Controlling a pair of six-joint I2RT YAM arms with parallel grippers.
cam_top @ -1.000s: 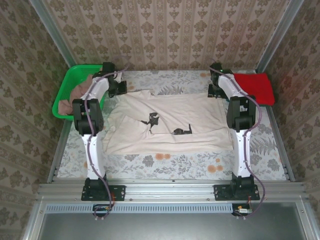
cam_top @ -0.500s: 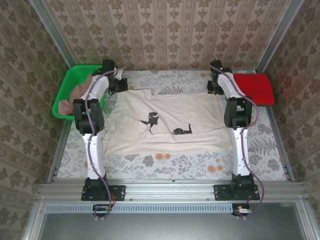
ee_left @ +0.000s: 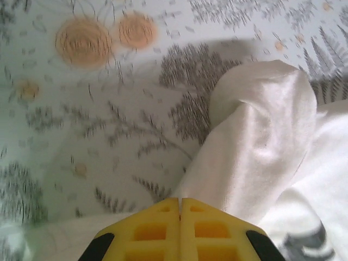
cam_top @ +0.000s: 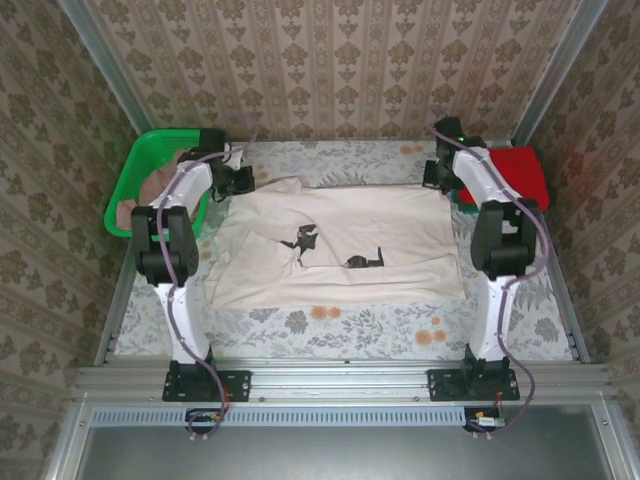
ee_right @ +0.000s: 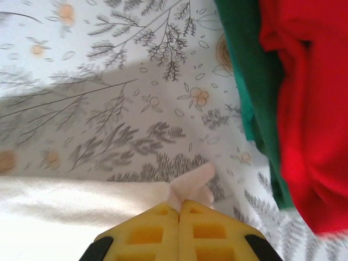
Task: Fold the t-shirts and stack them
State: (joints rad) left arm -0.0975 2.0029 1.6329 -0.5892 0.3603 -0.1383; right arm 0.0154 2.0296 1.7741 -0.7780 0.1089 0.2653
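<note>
The large cream t-shirt (cam_top: 340, 245) lies spread across the middle of the table, with a dark print on its chest. My left gripper (cam_top: 240, 182) is at its far left corner, and in the left wrist view the yellow jaws (ee_left: 180, 202) are shut, with cream cloth (ee_left: 255, 141) rising up to them. My right gripper (cam_top: 436, 178) is at the far right corner. There its jaws (ee_right: 179, 209) are shut on a pinched tuft of the cream hem (ee_right: 190, 187). A red t-shirt (cam_top: 515, 170) lies at the far right on top of a dark green t-shirt (ee_right: 255, 81).
A green mesh basket (cam_top: 135, 180) stands at the far left with a pink-brown t-shirt (cam_top: 160, 182) in it. The floral tablecloth (cam_top: 340, 325) shows in front of the shirt. Wallpapered walls close in the back and sides, and a metal rail (cam_top: 340, 378) runs along the near edge.
My right gripper has shut on the cream shirt's far right corner. Both grippers have risen a little.
</note>
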